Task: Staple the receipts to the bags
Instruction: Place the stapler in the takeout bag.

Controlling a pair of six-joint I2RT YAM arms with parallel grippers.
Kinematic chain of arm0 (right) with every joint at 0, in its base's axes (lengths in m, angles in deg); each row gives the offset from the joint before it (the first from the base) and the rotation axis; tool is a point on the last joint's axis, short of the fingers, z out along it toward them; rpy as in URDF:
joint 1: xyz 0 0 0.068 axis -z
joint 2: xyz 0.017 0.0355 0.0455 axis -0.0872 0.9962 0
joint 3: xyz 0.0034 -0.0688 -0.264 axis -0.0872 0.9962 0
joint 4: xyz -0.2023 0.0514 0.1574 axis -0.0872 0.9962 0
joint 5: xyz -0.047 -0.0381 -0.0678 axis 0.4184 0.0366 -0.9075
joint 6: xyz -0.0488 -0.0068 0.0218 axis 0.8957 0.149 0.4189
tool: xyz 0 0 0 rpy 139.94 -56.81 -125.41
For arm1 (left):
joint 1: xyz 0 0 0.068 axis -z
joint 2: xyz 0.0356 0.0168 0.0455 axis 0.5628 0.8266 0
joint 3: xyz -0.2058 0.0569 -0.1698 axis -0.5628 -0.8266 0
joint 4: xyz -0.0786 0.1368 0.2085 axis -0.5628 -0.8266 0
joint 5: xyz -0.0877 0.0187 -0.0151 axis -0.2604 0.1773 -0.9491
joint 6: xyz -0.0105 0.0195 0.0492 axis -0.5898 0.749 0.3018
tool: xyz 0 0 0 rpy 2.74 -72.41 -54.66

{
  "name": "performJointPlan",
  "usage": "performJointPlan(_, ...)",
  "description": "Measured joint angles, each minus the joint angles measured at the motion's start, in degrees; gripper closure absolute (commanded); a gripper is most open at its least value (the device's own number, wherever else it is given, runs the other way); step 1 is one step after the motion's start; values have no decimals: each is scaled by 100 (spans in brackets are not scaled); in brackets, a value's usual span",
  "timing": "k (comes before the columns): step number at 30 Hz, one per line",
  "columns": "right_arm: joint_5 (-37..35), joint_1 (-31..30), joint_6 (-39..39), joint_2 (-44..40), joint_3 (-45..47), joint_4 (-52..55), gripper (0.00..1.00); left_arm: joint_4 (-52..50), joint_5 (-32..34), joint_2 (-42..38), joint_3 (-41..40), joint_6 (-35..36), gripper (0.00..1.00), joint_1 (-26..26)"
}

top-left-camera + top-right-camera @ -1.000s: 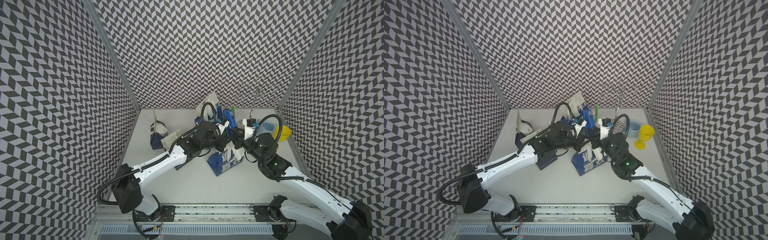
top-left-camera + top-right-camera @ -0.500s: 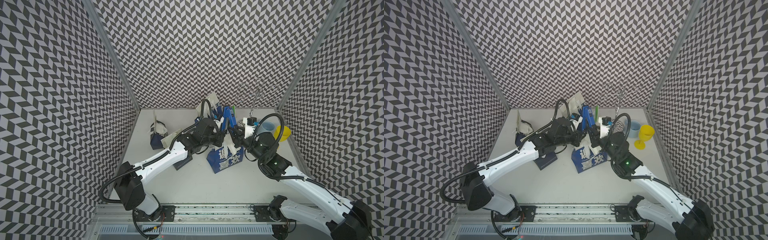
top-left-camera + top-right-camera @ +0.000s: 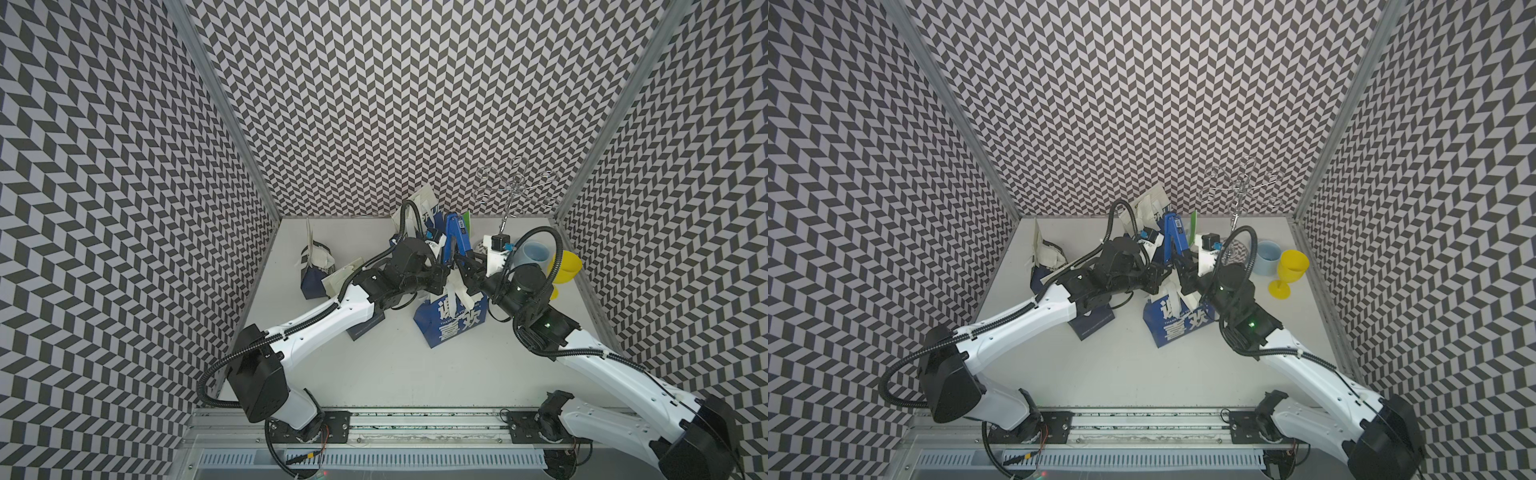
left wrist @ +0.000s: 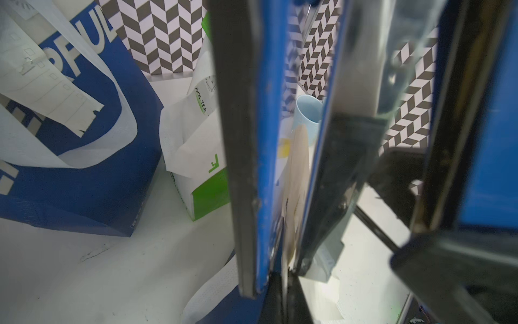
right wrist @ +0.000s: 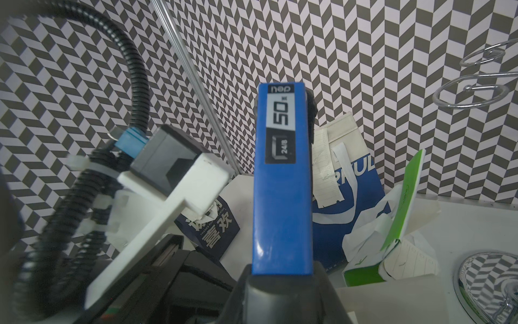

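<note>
The right gripper (image 3: 468, 266) is clamped round the upright blue stapler (image 5: 281, 182). The left gripper (image 3: 441, 274), just beside the stapler, is pinched tight, on what I can't tell. The lettered dark blue bag (image 3: 451, 326) lies near the stapler's foot. It looks like light, floppy paper, best taken by its rim.

The central dark blue bag (image 3: 451, 320) leans mid-table with its white-lettered face showing from above. The left rear dark blue bag (image 3: 312, 284) stands open with cream receipts (image 3: 343, 277) beside it. The flat dark blue bag (image 3: 1092, 325) lies nearer the front. The rear blue bag (image 4: 92, 174) carries a stapled receipt (image 4: 47, 84). The crumpled green-and-white bag (image 5: 364, 270) stands just beside it, and a lined receipt (image 5: 406, 259) rests against it.
</note>
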Motion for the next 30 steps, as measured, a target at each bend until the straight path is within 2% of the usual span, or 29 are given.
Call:
performJointPlan(14, 94, 7, -76, 157, 17, -129, 100, -9, -96, -20, -33, 2, 100, -2)
performJointPlan(19, 70, 7, -140, 175, 87, -262, 86, -7, -157, -24, -35, 2, 100, 0)
performJointPlan(30, 85, 4, -186, 476, 186, -197, 86, 68, -164, -35, -46, 26, 100, -7)
